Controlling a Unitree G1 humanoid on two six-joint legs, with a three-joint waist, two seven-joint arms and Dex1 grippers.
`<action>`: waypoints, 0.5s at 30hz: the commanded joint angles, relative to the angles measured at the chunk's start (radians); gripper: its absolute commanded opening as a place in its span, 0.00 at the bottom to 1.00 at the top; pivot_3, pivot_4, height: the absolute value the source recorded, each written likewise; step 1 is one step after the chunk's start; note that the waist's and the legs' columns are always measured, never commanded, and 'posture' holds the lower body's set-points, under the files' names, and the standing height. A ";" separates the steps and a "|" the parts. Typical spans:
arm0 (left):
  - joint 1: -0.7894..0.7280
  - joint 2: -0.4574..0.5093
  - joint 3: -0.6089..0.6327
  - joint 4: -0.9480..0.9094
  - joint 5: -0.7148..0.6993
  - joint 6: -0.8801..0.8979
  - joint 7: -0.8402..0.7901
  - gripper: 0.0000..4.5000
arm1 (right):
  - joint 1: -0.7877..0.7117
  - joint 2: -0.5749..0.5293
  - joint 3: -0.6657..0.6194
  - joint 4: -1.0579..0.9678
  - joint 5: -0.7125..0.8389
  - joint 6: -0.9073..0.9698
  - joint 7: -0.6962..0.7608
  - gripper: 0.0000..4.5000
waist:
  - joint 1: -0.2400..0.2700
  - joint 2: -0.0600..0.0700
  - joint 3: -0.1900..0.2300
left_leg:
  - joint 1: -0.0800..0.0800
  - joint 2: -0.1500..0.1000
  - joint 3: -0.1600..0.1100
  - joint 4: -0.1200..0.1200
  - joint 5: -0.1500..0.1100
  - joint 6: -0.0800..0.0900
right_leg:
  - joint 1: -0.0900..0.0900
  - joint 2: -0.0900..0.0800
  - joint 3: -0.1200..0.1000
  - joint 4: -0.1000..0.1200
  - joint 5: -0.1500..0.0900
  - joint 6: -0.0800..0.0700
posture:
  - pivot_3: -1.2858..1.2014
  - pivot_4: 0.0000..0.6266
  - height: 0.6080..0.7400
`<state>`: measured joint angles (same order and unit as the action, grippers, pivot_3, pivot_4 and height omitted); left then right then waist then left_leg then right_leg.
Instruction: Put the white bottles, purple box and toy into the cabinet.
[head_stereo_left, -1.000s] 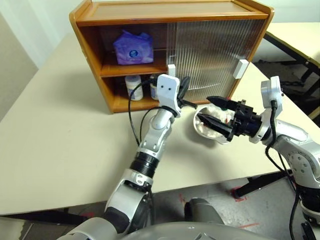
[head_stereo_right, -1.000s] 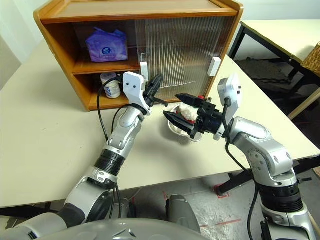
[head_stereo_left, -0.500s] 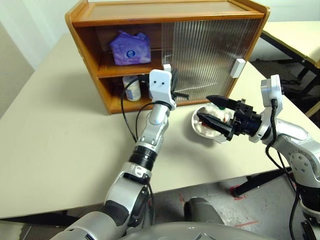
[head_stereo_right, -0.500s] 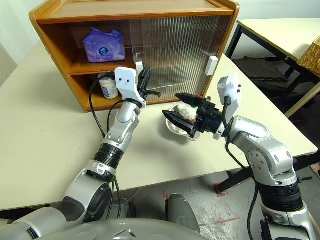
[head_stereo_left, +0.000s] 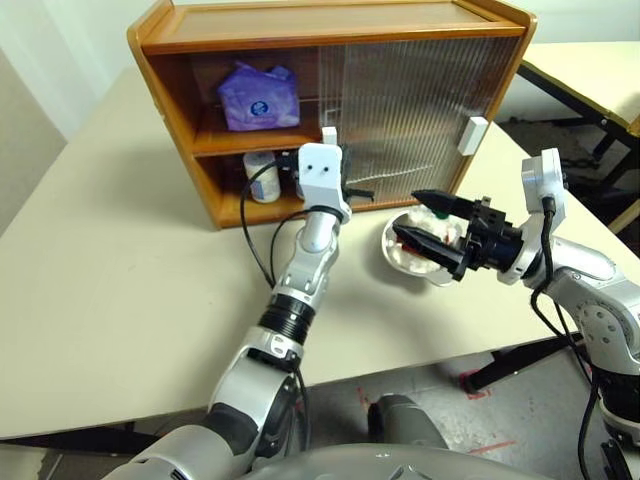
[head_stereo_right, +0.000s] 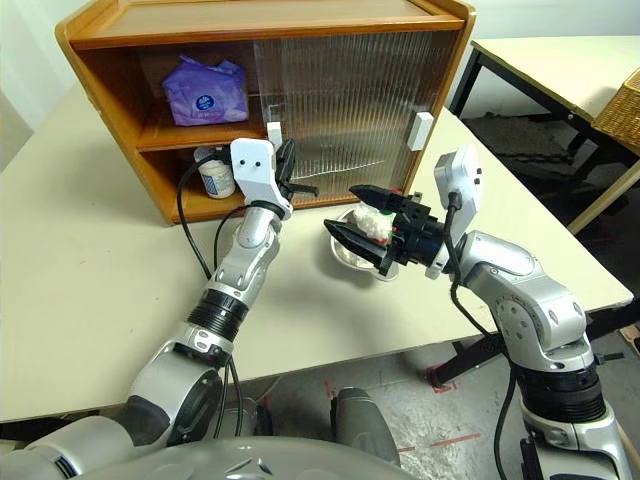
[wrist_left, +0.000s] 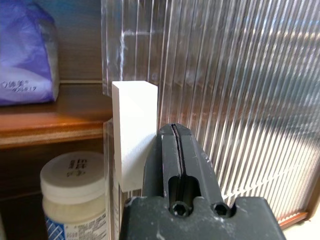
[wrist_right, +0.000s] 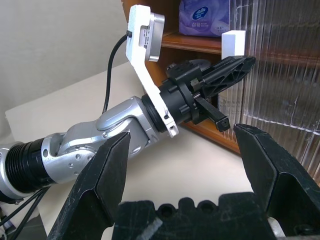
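The wooden cabinet stands at the back of the table. The purple box lies on its upper shelf. A white bottle stands on the lower shelf, and my left arm hides whatever stands beside it. My left gripper is shut, its tip against the side of the white handle on the left sliding door. The fluffy white toy lies in a steel bowl in front of the cabinet. Just above the bowl my right gripper is open and holds nothing.
The ribbed doors cover the cabinet's right half, and a second white handle is on the right door. Bare tabletop lies to the left. Another table and a wicker basket stand at the back right.
The whole picture has shifted slightly. My left wrist has turned leftward, bringing the shut fingers up against the door handle. The right arm has kept still.
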<state>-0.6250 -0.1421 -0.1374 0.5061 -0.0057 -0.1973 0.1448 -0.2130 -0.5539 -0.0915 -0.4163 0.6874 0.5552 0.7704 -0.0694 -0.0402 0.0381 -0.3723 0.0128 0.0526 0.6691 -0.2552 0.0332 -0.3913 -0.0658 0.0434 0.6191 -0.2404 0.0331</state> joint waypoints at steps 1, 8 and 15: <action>0.038 -0.061 -0.005 -0.047 0.040 0.025 0.060 0.01 | 0.007 -0.011 -0.001 -0.019 0.010 0.012 0.002 1.00 | -0.001 0.000 0.000 | 0.000 0.000 0.000 0.000 0.000 0.000 | 0.000 0.000 0.000 0.000 0.000 0.000 | 0.47 0.00 1.00; 0.049 -0.059 0.017 -0.067 0.058 0.053 0.136 0.01 | 0.008 -0.011 0.001 -0.020 0.011 0.015 0.002 1.00 | 0.000 0.000 0.000 | 0.000 0.000 0.000 0.000 0.000 0.000 | 0.000 0.000 0.000 0.000 0.000 0.000 | 0.47 0.00 1.00; 0.050 -0.044 0.050 -0.067 0.072 0.082 0.216 0.01 | -0.002 -0.007 0.006 -0.007 0.008 0.011 0.006 1.00 | 0.000 0.000 0.000 | 0.000 0.000 0.000 0.000 0.000 0.000 | 0.000 0.000 0.000 0.000 0.000 0.000 | 0.47 0.00 1.00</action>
<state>-0.5747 -0.1584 -0.1113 0.4417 0.0485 -0.1331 0.3275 -0.2099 -0.5569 -0.0915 -0.4230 0.6894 0.5591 0.7714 -0.0696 -0.0402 0.0381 -0.3722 0.0129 0.0526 0.6689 -0.2554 0.0330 -0.3914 -0.0659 0.0436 0.6191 -0.2403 0.0333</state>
